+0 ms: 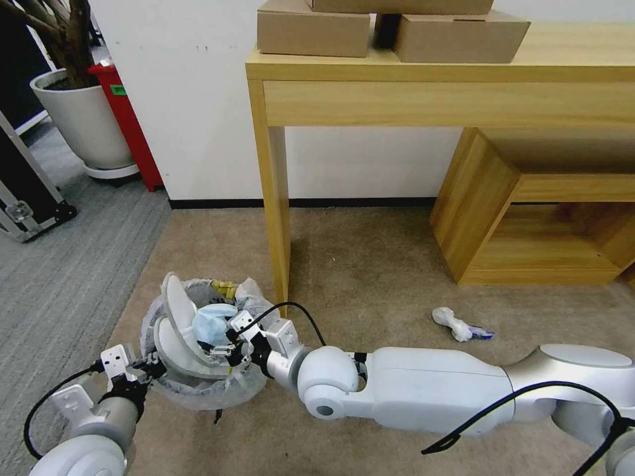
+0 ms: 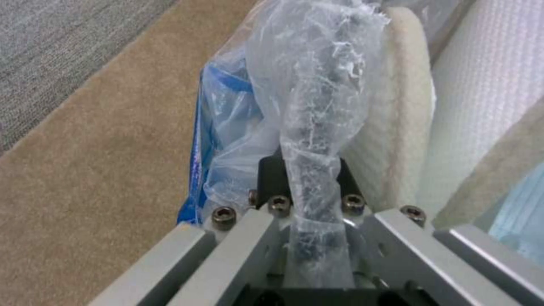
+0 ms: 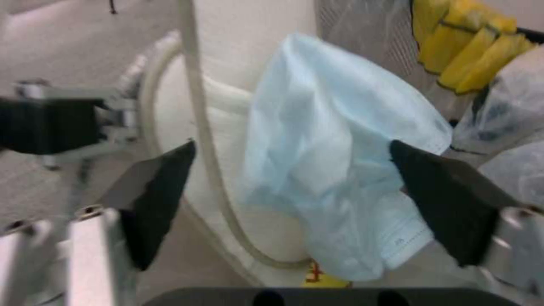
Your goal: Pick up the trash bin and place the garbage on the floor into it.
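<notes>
The trash bin (image 1: pixel 173 391), lined with a crinkly plastic bag, stands on the tan carpet beside the desk leg. Inside it, two white slippers (image 1: pixel 177 316) stand on edge, with a light-blue cloth (image 1: pixel 213 320) and a yellow item (image 1: pixel 223 288) beside them. My left gripper (image 1: pixel 149 365) is shut on the bin's bag-wrapped rim (image 2: pixel 317 127), next to a slipper (image 2: pixel 399 106). My right gripper (image 1: pixel 235 340) hangs over the bin's mouth, open. The blue cloth (image 3: pixel 334 153) lies loose between its black fingers (image 3: pixel 161 199). A crumpled white-and-blue piece of garbage (image 1: pixel 460 324) lies on the floor to the right.
A wooden desk leg (image 1: pixel 274 198) stands just behind the bin. Cardboard boxes (image 1: pixel 311 30) sit on the desk top. An open wooden cabinet (image 1: pixel 489 211) is at the right. A potted plant (image 1: pixel 83 112), a red object (image 1: pixel 129 125) and a black case (image 1: pixel 26 192) stand at the left.
</notes>
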